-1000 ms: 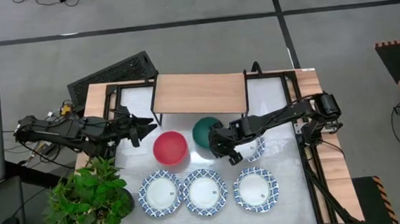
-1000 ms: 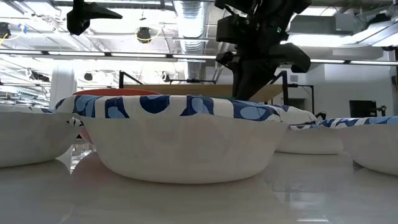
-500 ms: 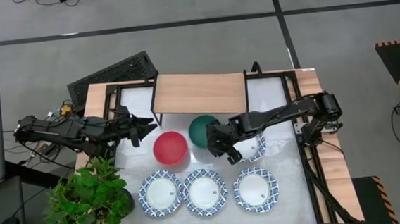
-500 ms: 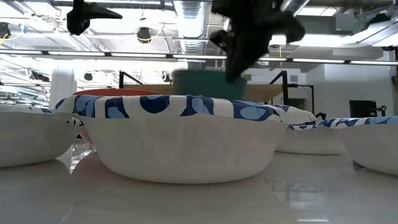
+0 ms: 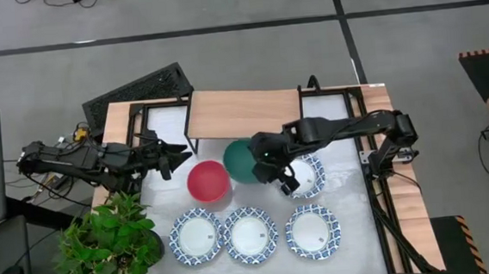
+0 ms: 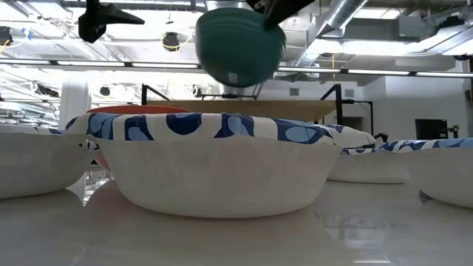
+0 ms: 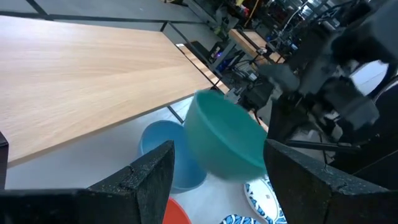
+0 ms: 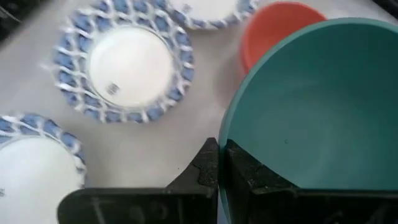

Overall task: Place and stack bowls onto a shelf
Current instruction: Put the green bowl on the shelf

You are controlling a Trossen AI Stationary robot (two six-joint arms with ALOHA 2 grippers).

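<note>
Above table centre: right gripper (image 5: pixel 274 158) fingers pinch green bowl (image 5: pixel 242 160) rim, aloft.
Shelf (image 5: pixel 245 114): at 12 o'clock; we'd carry level, clear the edge.
Left gripper (image 5: pixel 179 148): fingers spread, empty.

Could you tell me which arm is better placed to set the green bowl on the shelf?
The right: its gripper already holds the green bowl by the rim, lifted beside the shelf. The left gripper waits empty, fingers open.
</note>
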